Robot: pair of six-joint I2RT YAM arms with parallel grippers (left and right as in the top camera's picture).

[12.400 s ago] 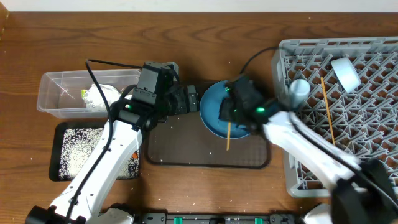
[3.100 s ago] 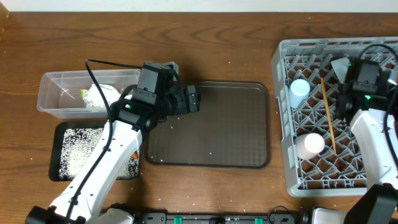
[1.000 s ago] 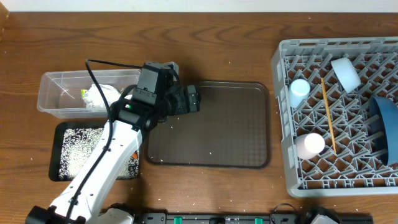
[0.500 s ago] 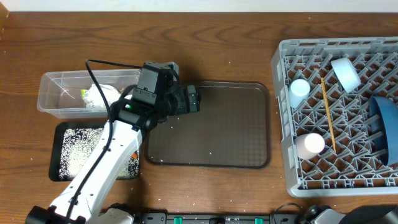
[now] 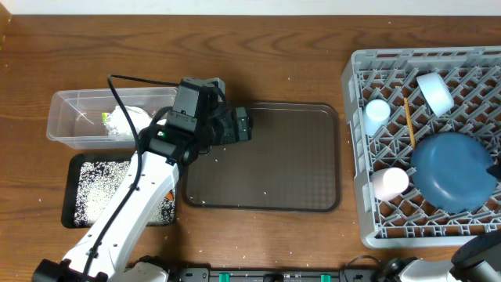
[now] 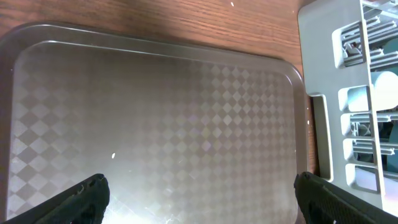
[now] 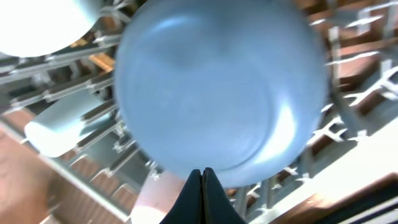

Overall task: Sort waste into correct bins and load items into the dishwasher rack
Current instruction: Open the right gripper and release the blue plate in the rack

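Note:
The large blue plate (image 5: 454,171) lies face-down and tilted on the pegs of the grey dishwasher rack (image 5: 354,205). It fills the blurred right wrist view (image 7: 217,87). My right gripper (image 7: 202,177) is shut, its tips at the plate's near rim. The light blue cup (image 5: 377,113), white-pink cup (image 5: 389,182) and pale blue bowl (image 5: 434,91) sit in the rack. One chopstick (image 5: 408,119) shows, partly under the plate. My left gripper (image 6: 202,200) is open and empty over the brown serving tray (image 5: 266,188). The wrapper (image 5: 120,121) lies in the clear tub (image 5: 63,106). Rice covers the black tray (image 5: 94,188).
The rack's left wall (image 6: 323,68) stands just right of the brown serving tray (image 6: 155,118). A few rice grains lie scattered on the wooden table (image 5: 297,47). Part of the right arm (image 5: 479,254) shows at the bottom right corner.
The blue plate, which stood on edge at the rack's right side, now lies over flat toward the left, covering part of the chopstick. The left arm has not moved.

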